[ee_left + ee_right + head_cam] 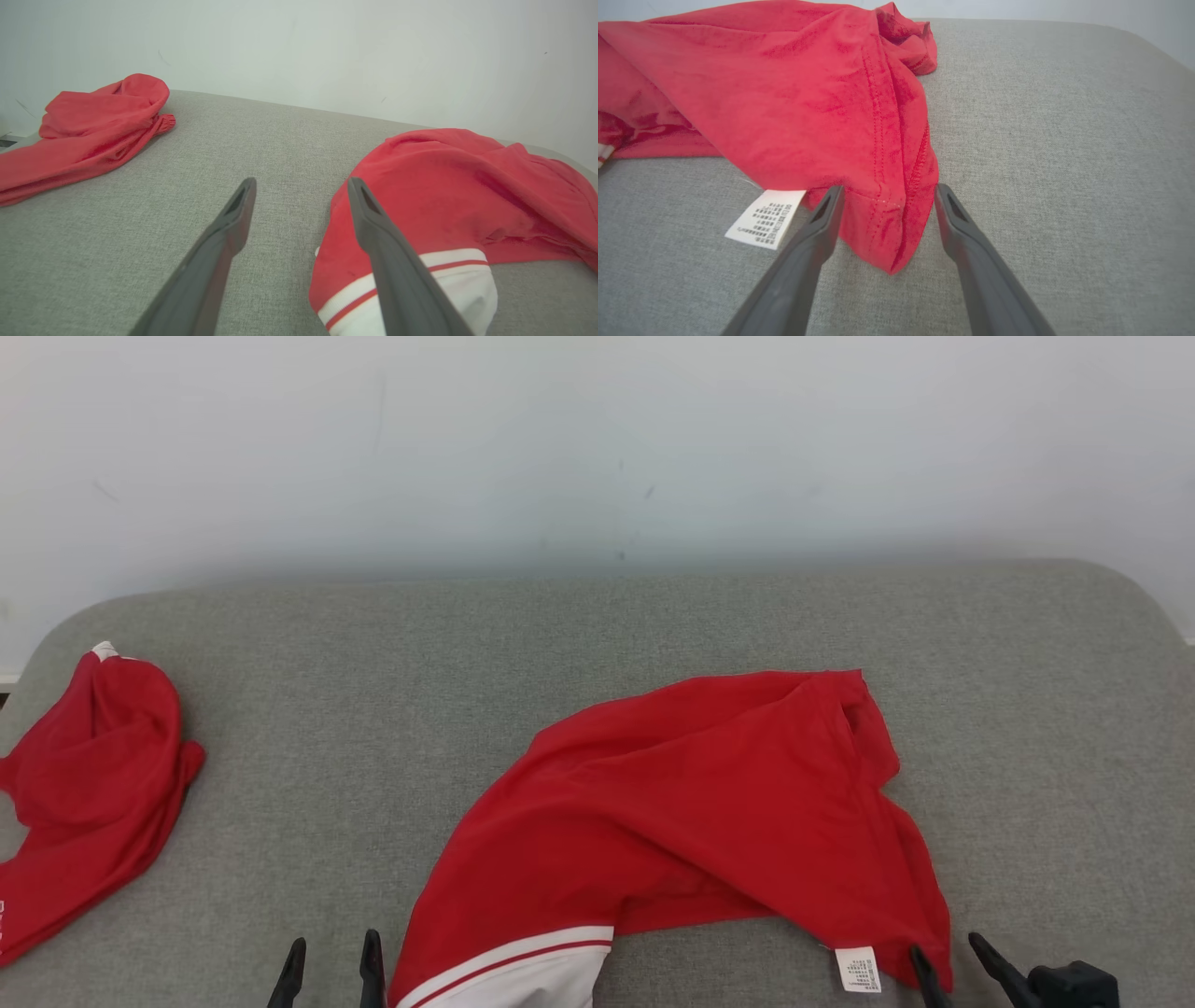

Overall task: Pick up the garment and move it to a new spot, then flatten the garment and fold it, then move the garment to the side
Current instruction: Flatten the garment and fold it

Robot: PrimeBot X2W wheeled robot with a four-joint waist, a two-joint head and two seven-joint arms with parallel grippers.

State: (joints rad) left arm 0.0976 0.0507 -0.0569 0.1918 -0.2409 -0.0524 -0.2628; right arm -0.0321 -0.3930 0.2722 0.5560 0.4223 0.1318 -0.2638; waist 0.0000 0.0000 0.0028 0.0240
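Red cloth, the garment (pixel 691 803) lay crumpled on the grey cushion (pixel 373 691), near its front edge. My left gripper (pixel 335 940) stood wide open and empty over that front edge. My right gripper (pixel 945 945), equally spread, straddled the garment's corner beside its white label (pixel 858 969), gripping nothing. 1 other red garment (pixel 93 784) lay at the cushion's left end.

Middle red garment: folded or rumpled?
Rumpled, not folded. The red garment lies bunched in uneven humps and creases on the grey fabric surface, with its care label sticking out at the hem.
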